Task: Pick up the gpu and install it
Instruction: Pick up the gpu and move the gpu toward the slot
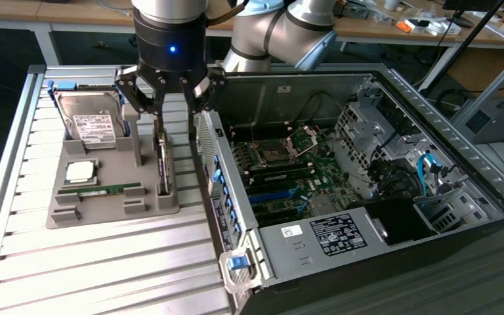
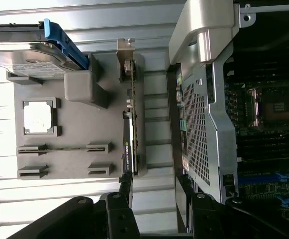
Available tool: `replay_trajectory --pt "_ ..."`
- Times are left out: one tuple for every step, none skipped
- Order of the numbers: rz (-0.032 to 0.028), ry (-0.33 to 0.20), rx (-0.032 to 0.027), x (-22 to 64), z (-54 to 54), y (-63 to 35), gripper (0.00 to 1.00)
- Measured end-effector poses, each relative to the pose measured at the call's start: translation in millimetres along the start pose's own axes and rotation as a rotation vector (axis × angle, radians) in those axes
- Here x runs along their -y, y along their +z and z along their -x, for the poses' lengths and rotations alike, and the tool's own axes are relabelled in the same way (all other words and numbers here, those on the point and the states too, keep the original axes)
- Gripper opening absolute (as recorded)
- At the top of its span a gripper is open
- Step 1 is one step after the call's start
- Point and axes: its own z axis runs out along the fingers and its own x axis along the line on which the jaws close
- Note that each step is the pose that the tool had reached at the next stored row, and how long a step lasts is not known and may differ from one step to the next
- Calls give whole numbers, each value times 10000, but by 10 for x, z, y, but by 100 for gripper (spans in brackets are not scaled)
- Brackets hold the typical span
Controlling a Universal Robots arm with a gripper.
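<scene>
The gpu (image 1: 163,164) stands on its long edge in a slot on the side of the grey holder tray (image 1: 103,211) nearest the computer case. In the wrist view the gpu (image 2: 130,130) is seen edge-on, with its silver bracket (image 2: 126,56) at the far end. My gripper (image 1: 178,115) hangs just above the card with its jaws open and nothing between them. In the wrist view my gripper (image 2: 154,193) has one fingertip (image 2: 126,183) close to the card's near end. The other finger is over the gap beside the case wall.
The holder tray also carries a silver hard drive (image 1: 90,123), a square processor (image 1: 79,172) and a narrow memory stick (image 1: 103,190). The open computer case (image 1: 234,197) lies right beside the tray, its motherboard (image 1: 291,167) exposed. Everything rests on a ribbed aluminium table (image 1: 103,269).
</scene>
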Motion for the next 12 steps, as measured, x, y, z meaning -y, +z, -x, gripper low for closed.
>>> replay_trajectory --pt "0 0 0 0 0 4 48" --pt "0 0 0 1 0 9 48" --pt "1 0 0 1 -1 13 48" --pt "0 0 0 1 -1 15 48" --pt "1 0 1 1 -1 19 48" --pt "0 0 0 1 -1 22 48" --pt "0 0 0 1 -1 24 48" --pt "0 0 0 1 -1 28 48" --pt "0 0 0 1 -1 31 48" --pt "0 0 0 2 -2 34 48" --pt "0 0 0 2 -2 38 48" --pt "1 0 0 2 -2 40 48"
